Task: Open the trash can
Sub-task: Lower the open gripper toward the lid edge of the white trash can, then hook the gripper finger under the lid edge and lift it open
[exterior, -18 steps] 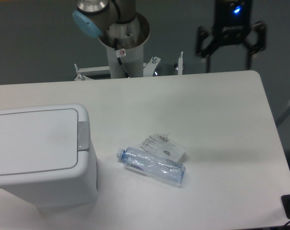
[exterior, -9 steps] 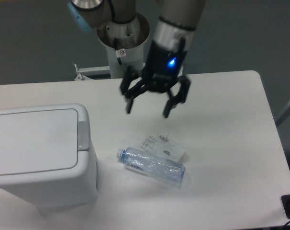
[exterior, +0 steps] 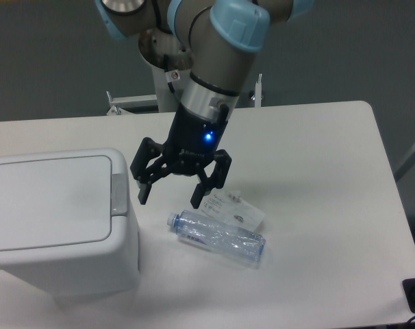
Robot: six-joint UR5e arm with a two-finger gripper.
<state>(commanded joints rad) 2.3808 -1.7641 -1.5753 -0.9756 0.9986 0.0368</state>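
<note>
1. The trash can [exterior: 57, 219] sits at the lower left of the frame, its left side cut off by the edge; its flat lid [exterior: 50, 202] lies shut. The print on the crumpled wrapper [exterior: 233, 209] is too small to read.
2. The pincer [exterior: 168, 199], fingers spread wide and holding nothing, hangs just right of the can's grey tab [exterior: 120, 193], near it but apart, above the clear bottle [exterior: 218, 237] on the tabletop [exterior: 317, 171].
3. Half a second ago the pincer hung higher and further right; it has come down and leftward toward the can. Can, bottle and wrapper have not moved.
</note>
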